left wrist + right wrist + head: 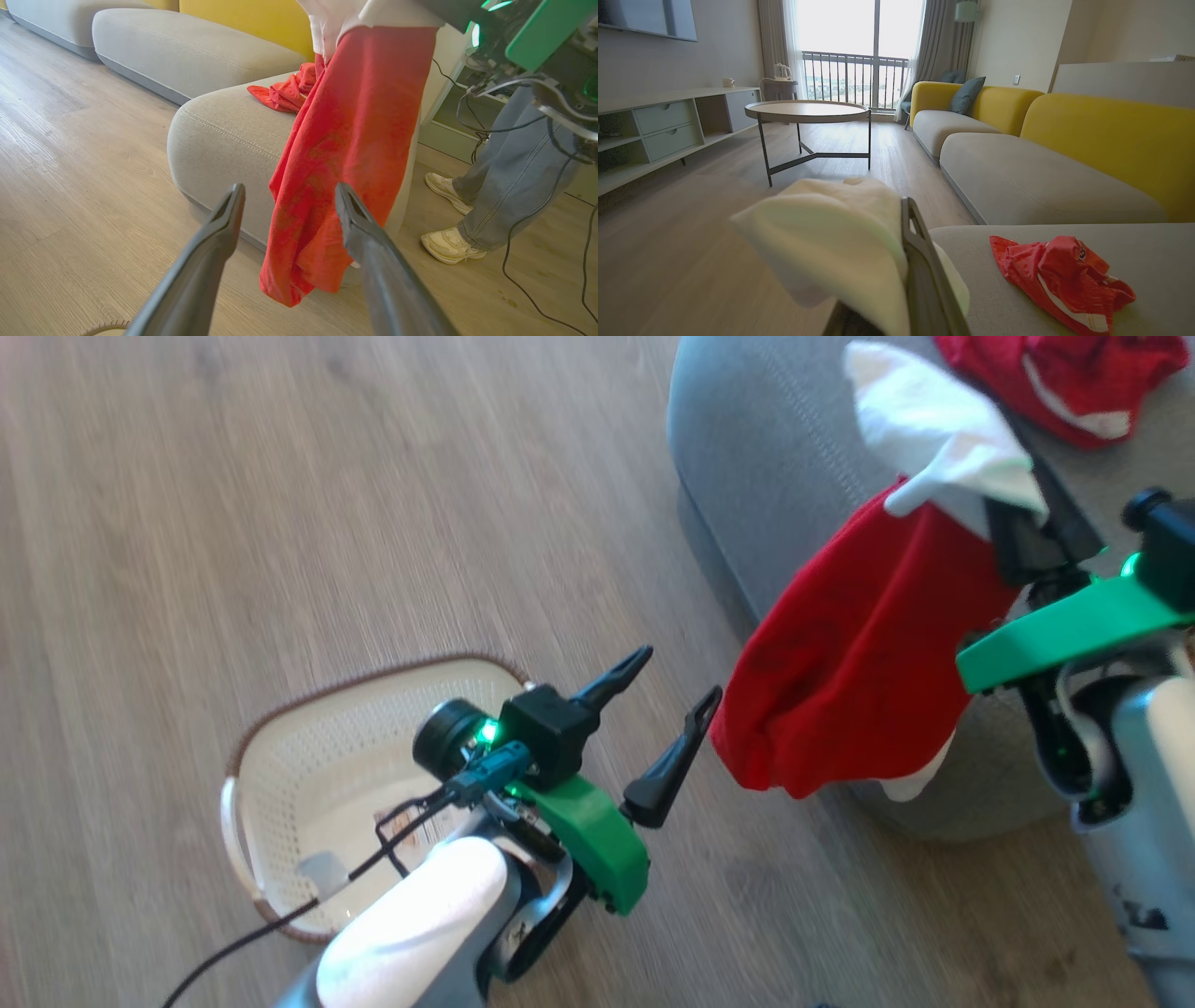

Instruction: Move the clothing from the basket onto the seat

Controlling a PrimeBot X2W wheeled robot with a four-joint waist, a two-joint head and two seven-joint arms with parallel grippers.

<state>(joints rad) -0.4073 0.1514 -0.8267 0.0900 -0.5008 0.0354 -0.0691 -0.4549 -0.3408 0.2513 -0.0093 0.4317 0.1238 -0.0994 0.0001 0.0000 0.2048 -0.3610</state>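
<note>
Two garments: loose garment (1064, 383) on seat (766, 457); held garment (859, 653) hangs lengthwise from my pinching right jaws, beside seat corner; left jaws spread.

One red garment (840, 681) with a white top bit hangs pinched in the right gripper (1032, 513)'s closed jaws. It droops in front of the rounded corner of the grey seat (766, 457), with its lower edge just off the tips of the left gripper (680, 677)'s wide-open jaws. A second red piece (1055, 383) with a white stripe lies crumpled on the seat, out past the right jaws. The cream perforated basket (308, 756) with the brown rim sits upright back behind the left jaws, under that wrist
</note>
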